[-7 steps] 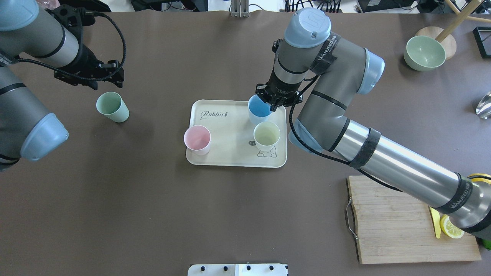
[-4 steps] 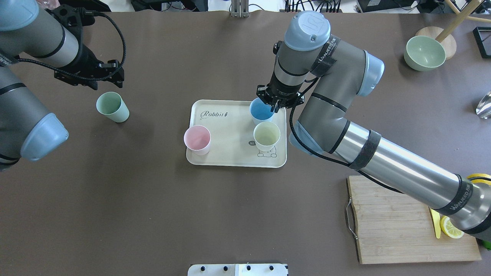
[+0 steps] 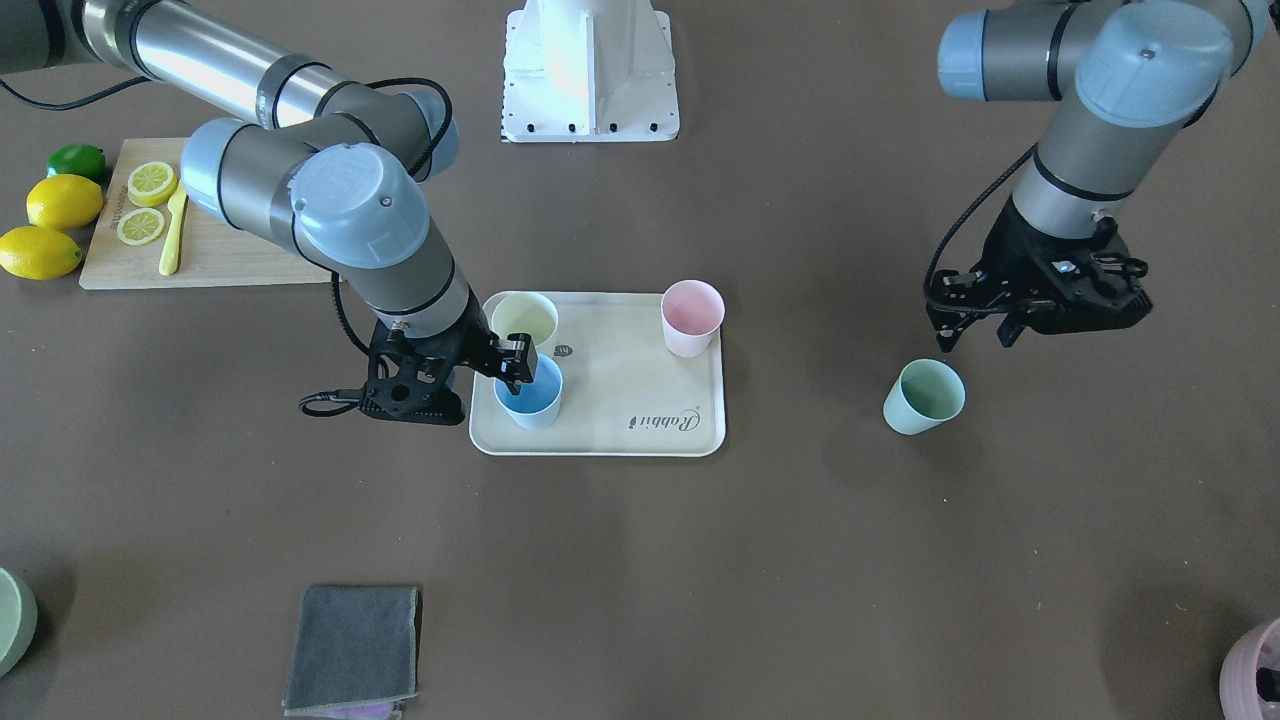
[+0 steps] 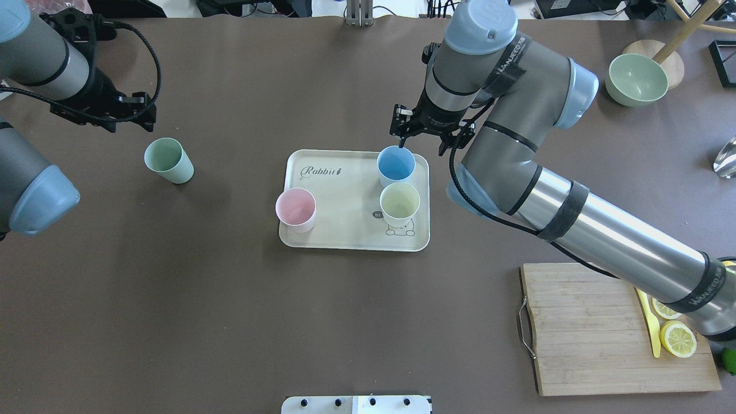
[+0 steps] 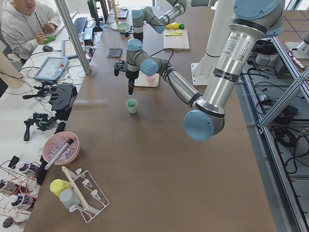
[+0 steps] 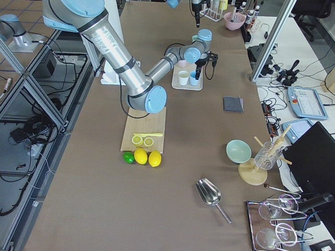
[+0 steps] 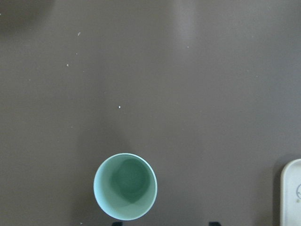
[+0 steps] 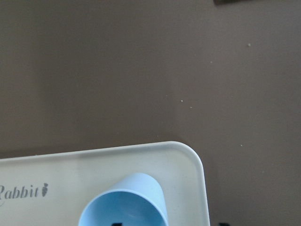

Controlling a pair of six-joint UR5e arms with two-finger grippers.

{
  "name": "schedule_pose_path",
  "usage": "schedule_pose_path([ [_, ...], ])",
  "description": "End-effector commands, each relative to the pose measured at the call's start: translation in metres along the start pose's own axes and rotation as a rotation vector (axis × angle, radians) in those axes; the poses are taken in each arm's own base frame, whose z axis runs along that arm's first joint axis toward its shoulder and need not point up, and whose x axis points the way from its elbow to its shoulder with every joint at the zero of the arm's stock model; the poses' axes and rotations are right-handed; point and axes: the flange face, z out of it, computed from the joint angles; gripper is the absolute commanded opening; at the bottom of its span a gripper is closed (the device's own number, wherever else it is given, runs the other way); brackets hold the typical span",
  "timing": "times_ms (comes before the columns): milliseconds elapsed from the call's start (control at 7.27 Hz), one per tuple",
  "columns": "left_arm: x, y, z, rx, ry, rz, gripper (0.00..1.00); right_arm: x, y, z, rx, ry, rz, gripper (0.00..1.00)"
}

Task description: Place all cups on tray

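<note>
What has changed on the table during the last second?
The right gripper let go of the blue cup, now standing on the tray, and pulled away. The left gripper shifted away from the mint cup. The pink cup, yellow cup and mint cup stayed put.

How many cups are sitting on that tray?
3: blue cup in the far right corner of the tray from the robot's side, yellow cup just nearer, pink cup on the near left edge. None seems hidden.

Brown desk (image 4: 218,322): bamboo cutting board (image 3: 200,266) bearing two lemon slices (image 3: 152,182), yellow knife (image 3: 172,235); two whole lemons (image 3: 62,202) and lime (image 3: 76,160) alongside; green bowl (image 4: 635,79); folded grey cloth (image 3: 352,648); metal scoop (image 6: 212,194)
</note>
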Motion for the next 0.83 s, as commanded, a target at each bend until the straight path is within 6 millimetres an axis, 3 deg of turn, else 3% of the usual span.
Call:
schedule_pose_path([
  [0,-0.036,-0.003,0.033,-0.019,-0.035,0.020,0.68,0.041,-0.019,-0.036,-0.002,-0.039,-0.010,1.00],
  [138,-0.040,-0.006,0.052,-0.017,-0.027,0.019,0.68,0.052,-0.023,-0.034,-0.001,-0.031,-0.005,1.00],
  [413,-0.038,0.003,0.083,-0.060,-0.044,0.028,0.68,0.054,-0.024,-0.034,-0.002,-0.029,-0.014,1.00],
  [688,-0.015,0.011,0.088,-0.075,-0.026,0.005,0.67,0.059,-0.024,-0.031,-0.003,-0.023,-0.010,1.00],
])
